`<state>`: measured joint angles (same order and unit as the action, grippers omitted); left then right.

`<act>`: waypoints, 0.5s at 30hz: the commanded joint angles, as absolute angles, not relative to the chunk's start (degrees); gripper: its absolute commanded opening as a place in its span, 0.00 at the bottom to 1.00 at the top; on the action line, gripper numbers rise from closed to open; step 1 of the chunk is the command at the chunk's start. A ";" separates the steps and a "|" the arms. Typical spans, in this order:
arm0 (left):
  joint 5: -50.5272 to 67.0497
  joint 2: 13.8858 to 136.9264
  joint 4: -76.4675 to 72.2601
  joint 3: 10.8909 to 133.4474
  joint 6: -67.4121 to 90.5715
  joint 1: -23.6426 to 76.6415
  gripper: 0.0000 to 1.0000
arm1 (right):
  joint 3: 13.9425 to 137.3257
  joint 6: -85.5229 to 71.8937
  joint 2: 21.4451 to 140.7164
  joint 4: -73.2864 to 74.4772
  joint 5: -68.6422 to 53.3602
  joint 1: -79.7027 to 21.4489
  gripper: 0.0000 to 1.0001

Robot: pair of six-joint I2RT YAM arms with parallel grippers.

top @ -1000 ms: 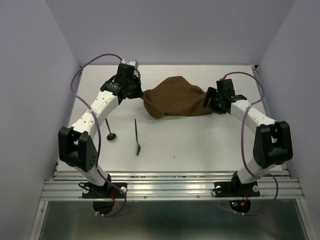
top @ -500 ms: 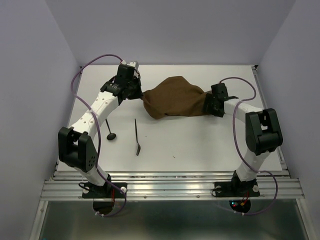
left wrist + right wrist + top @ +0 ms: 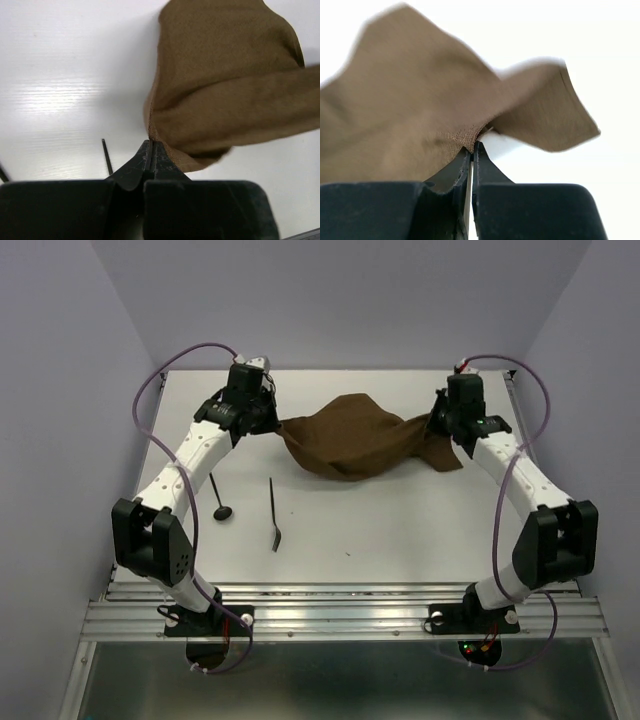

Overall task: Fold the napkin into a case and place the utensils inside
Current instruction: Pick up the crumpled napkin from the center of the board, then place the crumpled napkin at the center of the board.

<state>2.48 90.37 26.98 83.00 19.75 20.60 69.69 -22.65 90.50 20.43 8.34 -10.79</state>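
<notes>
Matt brown napkin (image 3: 350, 440) of finely woven, soft cloth on a smooth, faintly glossy white bench (image 3: 400, 520); fingers (image 3: 132, 172) of matt black plastic.

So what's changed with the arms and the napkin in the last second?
The right gripper closed on the napkin's right edge and drew it up and toward the far side, stretching the cloth between the arms. The left gripper stayed shut on the left corner, shifting only slightly. The long utensil and the round-headed utensil haven't moved.
</notes>
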 commanded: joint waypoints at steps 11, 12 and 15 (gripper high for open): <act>5.97 87.62 24.53 93.69 19.33 12.92 0.00 | 89.47 -18.02 81.28 30.06 14.59 -10.37 0.01; 7.02 87.89 24.17 92.73 19.68 12.92 0.00 | 91.39 -17.93 82.95 30.49 14.33 -9.76 0.01; 8.43 88.68 21.29 88.53 21.00 13.09 0.00 | 95.96 -17.14 92.58 33.56 13.01 -8.71 0.03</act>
<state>5.50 89.41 25.36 91.72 20.05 12.78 91.35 -18.90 82.35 28.80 12.88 -10.33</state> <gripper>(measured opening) 0.018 0.035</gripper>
